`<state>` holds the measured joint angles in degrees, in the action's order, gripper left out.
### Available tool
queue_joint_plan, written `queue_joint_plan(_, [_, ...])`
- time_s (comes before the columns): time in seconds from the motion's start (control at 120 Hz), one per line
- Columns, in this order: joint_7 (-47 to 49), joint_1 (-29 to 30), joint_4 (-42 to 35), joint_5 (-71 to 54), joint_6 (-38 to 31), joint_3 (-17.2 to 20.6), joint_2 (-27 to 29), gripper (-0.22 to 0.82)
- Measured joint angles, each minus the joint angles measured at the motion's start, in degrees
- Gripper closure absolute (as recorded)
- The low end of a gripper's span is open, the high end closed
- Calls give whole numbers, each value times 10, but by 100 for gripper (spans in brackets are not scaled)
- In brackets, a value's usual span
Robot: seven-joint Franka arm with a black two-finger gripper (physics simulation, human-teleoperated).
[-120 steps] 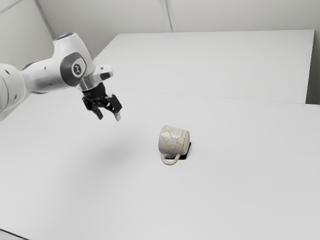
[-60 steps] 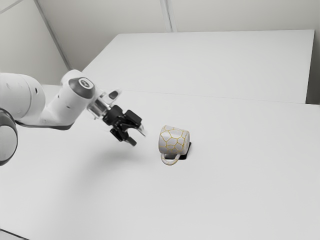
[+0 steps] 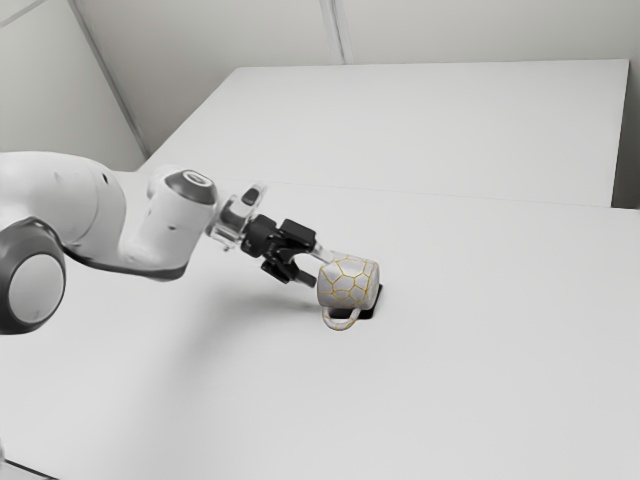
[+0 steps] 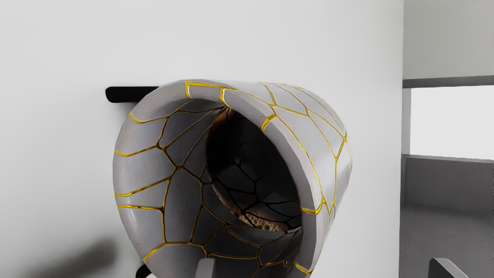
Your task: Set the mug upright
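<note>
Fingers [image 4: 205, 269] parted wide, nothing grasped. In the wrist view one tip overlapped the mug's mouth; the other stood outside its wall. Contact could not be determined. Gripper [image 3: 318, 268] was at the mug's open end, tilted down from the exterior view's left.

Mug [image 3: 346, 281]: white-grey with gold crack lines, lying on its side, mouth toward the gripper. Handle [image 3: 341, 320] projected from its side, toward the near edge of the exterior view. A thin black flat object [image 4: 125, 94] lay at the mug, partly hidden by it; type not determined.

Surface: smooth white tabletop [image 3: 450, 350], with soft shadow below the arm [image 3: 160, 235]. Room: pale grey walls [image 3: 480, 30], a vertical seam in the exterior view; a bright white panel [image 4: 451, 121] past the table's edge.
</note>
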<state>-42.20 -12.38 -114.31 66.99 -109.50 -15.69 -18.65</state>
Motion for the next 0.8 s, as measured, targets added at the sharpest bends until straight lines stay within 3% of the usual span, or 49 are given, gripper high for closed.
queue_joint_plan(0.408, [-1, -24, -16, 47, -45, 3, -1, 2])
queue_joint_plan(0.542, [0, -30, -16, 52, -51, 4, -2, 14])
queue_joint_plan(0.725, [1, -31, -20, 54, -57, 5, -3, 49])
queue_joint_plan(0.8, [2, -31, -20, 53, -59, 5, -2, 57])
